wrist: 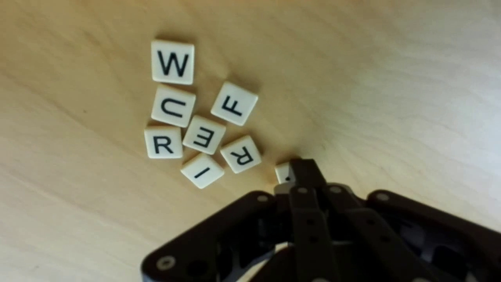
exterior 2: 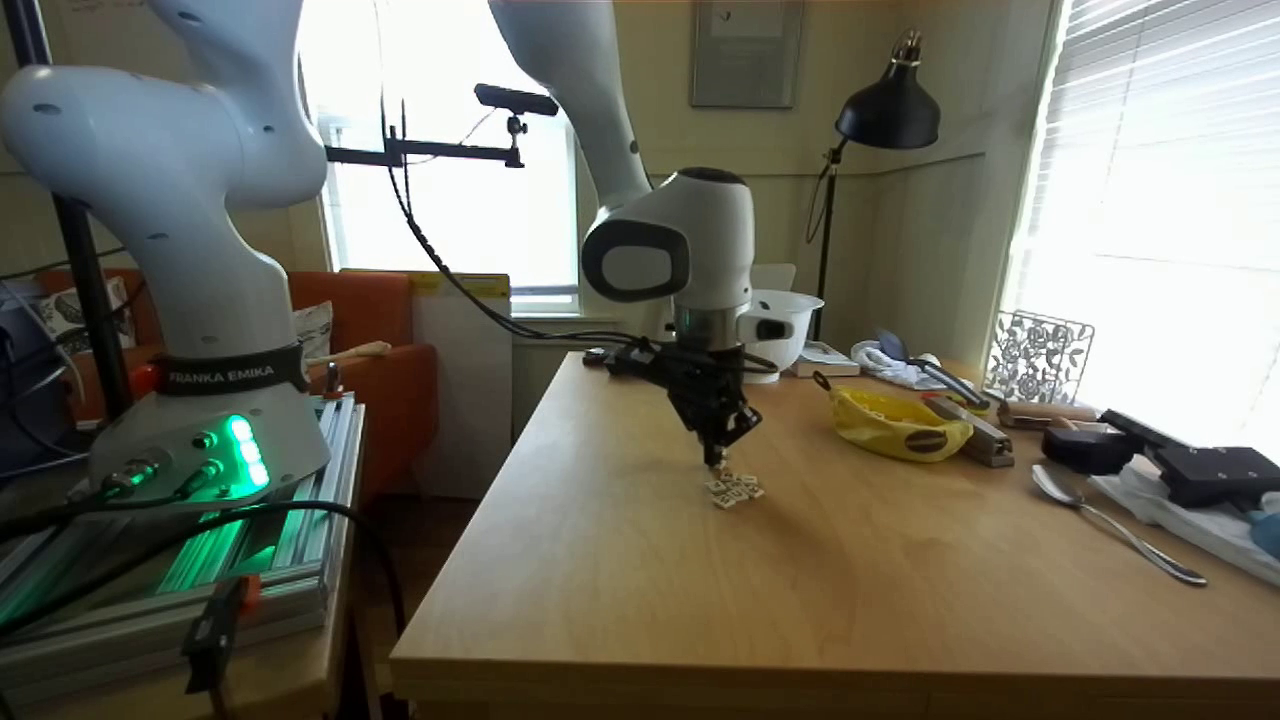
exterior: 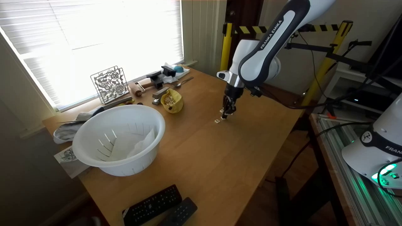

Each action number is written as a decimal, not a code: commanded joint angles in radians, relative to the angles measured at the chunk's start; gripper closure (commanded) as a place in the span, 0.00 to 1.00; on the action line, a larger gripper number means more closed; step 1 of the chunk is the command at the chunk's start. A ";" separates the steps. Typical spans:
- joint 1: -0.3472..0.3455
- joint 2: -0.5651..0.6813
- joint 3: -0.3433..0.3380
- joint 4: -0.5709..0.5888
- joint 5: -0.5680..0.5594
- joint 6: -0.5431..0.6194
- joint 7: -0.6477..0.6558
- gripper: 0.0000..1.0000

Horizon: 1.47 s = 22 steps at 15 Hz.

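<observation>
"Pointing down at the bench [exterior: 213, 163], the pincer [exterior: 224, 117] sits low in an exterior view. What's under it?"

"White letter tiles [exterior: 217, 121], lying on the bench around its tip. Between the pincer and the window [exterior: 119, 34] sits a yellow pouch [exterior: 174, 106] of small pale pieces; a white slotted basin [exterior: 130, 169] stands well apart from the pincer."

"Any names to read?"

"FRANKA EMIKA, on the arm [exterior: 267, 47] above the pincer. In an exterior view the robot base [exterior 2: 210, 300], well apart from the pincer, carries the same words on a dark band [exterior 2: 222, 375]. The dark patch [exterior 2: 924, 441] on the pouch, to one side of the pincer, is too small to make out."

"And from the wrist view, how wide is the pincer?"

"Closed right up. Its fingers [wrist: 307, 172] meet, and I see nothing held between them. A part-hidden tile [wrist: 282, 172] is just beside the tip; whether they touch, I can't tell. Only a dark dot shows on it."

"Which letters?"

"Nearest the pincer, an R tile [wrist: 240, 154]; beyond it an F tile [wrist: 234, 103], an I tile [wrist: 202, 170] and an E tile [wrist: 204, 134], then another R tile [wrist: 163, 142] and a U tile [wrist: 173, 105]. Farthest from the pincer is a W tile [wrist: 173, 62]."
</observation>
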 commanded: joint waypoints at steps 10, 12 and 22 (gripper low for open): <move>0.106 0.096 -0.096 0.135 -0.045 -0.094 -0.217 1.00; 0.125 0.096 -0.113 0.143 -0.045 -0.105 -0.242 1.00; 0.147 0.062 -0.125 0.184 0.027 -0.195 -0.318 1.00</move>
